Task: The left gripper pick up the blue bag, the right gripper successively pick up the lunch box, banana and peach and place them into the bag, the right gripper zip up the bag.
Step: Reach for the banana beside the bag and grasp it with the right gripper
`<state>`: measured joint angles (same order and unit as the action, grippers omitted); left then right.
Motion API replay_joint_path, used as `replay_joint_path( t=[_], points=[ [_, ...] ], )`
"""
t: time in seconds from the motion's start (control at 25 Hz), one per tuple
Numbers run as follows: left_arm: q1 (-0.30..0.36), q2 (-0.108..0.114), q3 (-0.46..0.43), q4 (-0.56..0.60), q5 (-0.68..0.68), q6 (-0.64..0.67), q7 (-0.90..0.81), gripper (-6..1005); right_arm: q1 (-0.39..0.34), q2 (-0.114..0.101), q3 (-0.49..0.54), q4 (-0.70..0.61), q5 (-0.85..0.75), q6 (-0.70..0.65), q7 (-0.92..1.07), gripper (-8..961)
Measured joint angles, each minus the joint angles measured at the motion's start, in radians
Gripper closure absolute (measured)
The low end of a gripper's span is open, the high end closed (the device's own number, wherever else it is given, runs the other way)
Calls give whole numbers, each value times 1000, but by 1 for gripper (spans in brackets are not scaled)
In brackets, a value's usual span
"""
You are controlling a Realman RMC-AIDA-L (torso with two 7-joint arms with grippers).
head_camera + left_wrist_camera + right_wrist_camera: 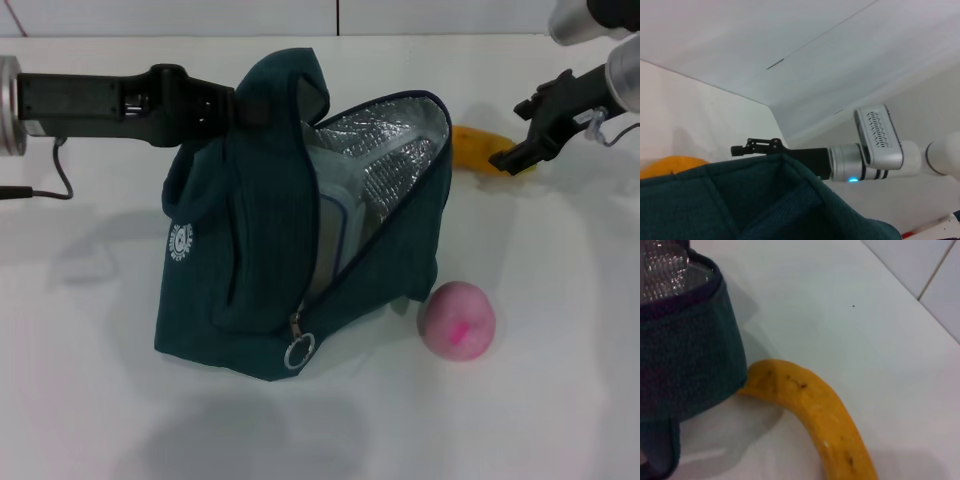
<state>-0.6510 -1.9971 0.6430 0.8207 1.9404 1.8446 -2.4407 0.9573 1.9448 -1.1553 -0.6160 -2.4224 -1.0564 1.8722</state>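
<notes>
Left gripper (238,108) fingers pinching the bag's top edge, bag open on the surface (560,400), box (330,225) inside. Right gripper (520,135) fingers spread over the banana (470,150) behind the bag. Right wrist view alone shows the banana (815,410) touching the bag's wall. Peach (456,320) just beside the bag front.

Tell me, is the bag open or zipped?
Open. The bag gapes at its top, its foil lining shows, and the zip pull hangs low.
</notes>
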Motion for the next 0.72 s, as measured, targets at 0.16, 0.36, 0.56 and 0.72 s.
replay_joint_path(
  t=[0.16,0.36,0.56,0.72],
  points=[
    [-4,-2,0,0,0,-1,3,960,2,7,7,36,24,43,-13,142],
    [-4,-2,-1,0,0,-1,6,960,8,15,12,86,52,97,-30,141],
    [-4,-2,-3,0,-1,-2,7,960,6,26,12,133,105,157,-70,141],
    [-5,-2,-1,0,-1,-3,7,960,6,29,13,145,127,184,-73,142]
  ],
)
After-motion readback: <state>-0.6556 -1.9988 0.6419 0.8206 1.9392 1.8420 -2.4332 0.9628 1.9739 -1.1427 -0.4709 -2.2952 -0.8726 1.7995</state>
